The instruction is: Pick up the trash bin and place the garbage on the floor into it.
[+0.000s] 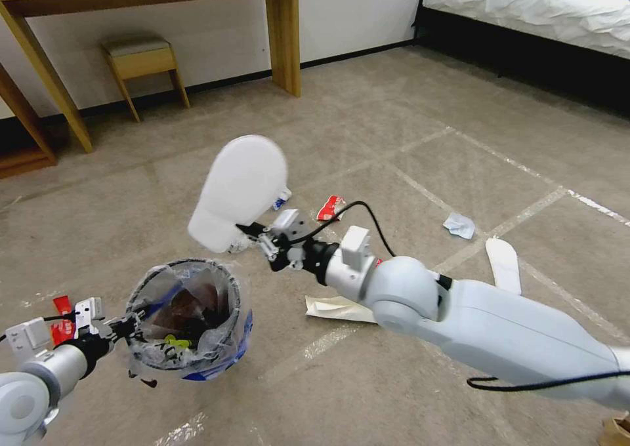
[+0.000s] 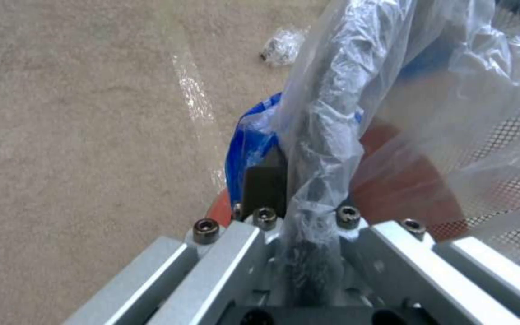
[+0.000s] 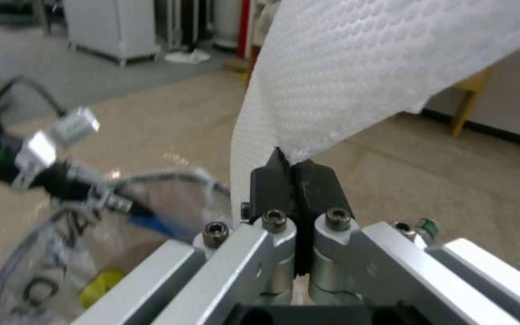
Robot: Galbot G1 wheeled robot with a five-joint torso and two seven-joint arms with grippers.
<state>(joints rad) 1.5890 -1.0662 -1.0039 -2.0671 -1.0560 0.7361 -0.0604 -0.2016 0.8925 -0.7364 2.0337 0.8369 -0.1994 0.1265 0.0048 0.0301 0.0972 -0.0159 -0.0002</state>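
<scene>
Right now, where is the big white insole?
In the head view, the white insole hangs pinched in the right end effector, just above the trash bin.

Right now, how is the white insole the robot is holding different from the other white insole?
The held insole is up in the air, pinched at one end by the right gripper beside the trash bin; the other insole lies flat on the floor, off to the robot's right. The held insole stands nearly upright; the other insole rests along a tape line. Both are white, with rounded ends.

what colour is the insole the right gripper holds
White, with a dimpled texture; the insole shows best in the right wrist view.
</scene>
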